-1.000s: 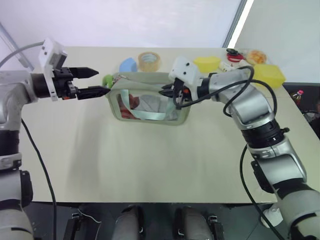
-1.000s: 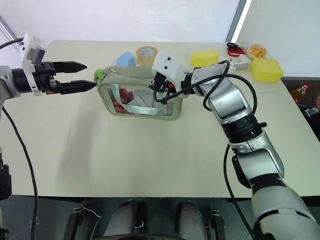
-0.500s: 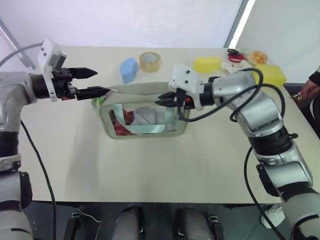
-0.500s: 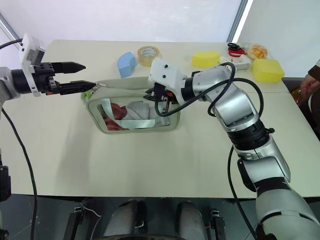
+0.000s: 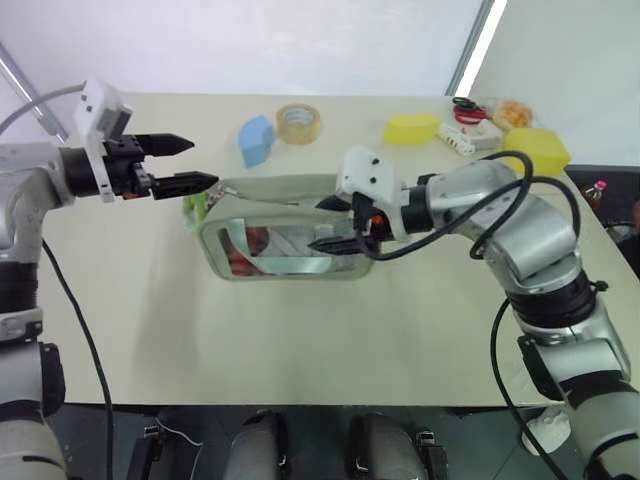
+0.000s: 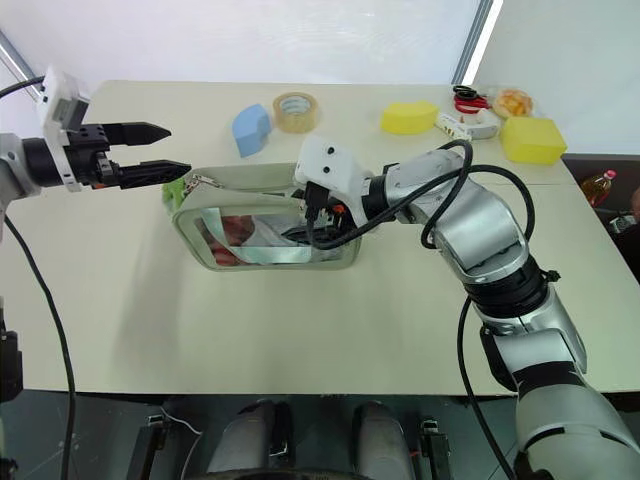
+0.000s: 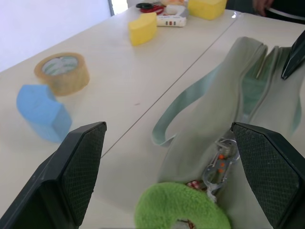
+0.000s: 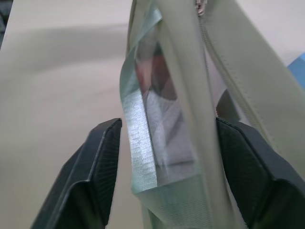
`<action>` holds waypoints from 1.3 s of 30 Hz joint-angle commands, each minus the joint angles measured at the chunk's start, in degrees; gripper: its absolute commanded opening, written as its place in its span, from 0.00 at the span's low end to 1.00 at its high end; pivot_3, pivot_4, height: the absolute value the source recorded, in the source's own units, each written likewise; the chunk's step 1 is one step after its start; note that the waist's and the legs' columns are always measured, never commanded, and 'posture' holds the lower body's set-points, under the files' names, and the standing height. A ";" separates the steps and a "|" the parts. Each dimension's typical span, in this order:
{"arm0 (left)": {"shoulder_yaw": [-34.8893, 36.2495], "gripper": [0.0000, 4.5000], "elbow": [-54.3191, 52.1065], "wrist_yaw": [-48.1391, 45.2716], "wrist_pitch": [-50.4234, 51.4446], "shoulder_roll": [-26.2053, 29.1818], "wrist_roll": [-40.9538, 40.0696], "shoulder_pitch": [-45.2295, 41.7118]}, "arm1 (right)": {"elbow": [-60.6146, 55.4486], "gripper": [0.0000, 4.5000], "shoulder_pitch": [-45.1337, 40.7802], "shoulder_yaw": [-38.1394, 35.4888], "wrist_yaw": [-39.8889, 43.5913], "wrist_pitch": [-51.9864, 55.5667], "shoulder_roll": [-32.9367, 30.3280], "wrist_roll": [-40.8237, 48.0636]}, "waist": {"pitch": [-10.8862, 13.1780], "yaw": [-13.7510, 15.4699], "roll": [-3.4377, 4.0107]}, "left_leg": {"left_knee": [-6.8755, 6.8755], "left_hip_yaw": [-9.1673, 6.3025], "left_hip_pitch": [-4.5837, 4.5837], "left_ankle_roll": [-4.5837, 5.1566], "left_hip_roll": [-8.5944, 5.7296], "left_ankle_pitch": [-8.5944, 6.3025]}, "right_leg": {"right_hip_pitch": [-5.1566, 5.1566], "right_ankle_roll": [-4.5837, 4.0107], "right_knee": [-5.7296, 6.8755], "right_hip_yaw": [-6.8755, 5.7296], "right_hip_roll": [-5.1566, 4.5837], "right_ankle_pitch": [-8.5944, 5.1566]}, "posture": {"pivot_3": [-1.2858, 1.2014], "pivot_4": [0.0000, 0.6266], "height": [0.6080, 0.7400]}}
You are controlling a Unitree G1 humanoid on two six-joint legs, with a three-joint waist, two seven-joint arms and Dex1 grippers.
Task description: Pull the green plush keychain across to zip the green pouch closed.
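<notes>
The pale sage-green fabric pouch [image 5: 285, 228] lies on the desk [image 5: 300, 330], the lime fuzzy ring keychain [image 7: 181, 210] between the open left hand [image 5: 185, 163]. The right hand [image 5: 335, 222] is parted around its end; unheld, the pouch may slide.

keychain [image 7: 181, 211] at pouch's [image 5: 285, 240] left end — tape roll [image 5: 299, 122] behind

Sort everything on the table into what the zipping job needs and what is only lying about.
For the job:
- green pouch
- green plush keychain
- left gripper
- right gripper

Lying about:
- tape roll
- blue block
- yellow sponges
- red-handled scissors
</notes>
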 commanded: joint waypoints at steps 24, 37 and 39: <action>0.23 1.00 1.51 -1.17 -4.36 1.14 3.63 6.64 | -4.07 0.02 6.67 -1.32 -0.48 -4.54 -7.21 3.67 | -0.01 0.01 -0.02 | 0.00 0.00 0.02 0.01 0.02 0.00 | 0.01 -0.01 0.02 0.00 0.00 0.00 | 0.52 0.24 1.00; 1.31 0.25 6.17 -0.20 -5.87 -0.94 3.64 3.91 | -4.33 0.00 7.15 -0.66 -1.49 -4.69 -7.31 3.25 | -0.01 -0.09 -0.03 | -0.01 0.02 0.03 0.00 0.02 0.00 | 0.00 0.00 0.01 0.00 0.00 0.00 | 0.52 0.24 1.00; 1.80 0.01 6.58 -0.16 -5.30 -0.67 3.26 2.58 | -4.23 0.00 7.22 -0.72 -1.70 -4.77 -7.36 3.18 | -0.01 -0.10 -0.03 | -0.01 0.03 0.04 0.00 0.02 0.00 | 0.00 0.00 0.02 0.00 0.00 0.00 | 0.52 0.24 1.00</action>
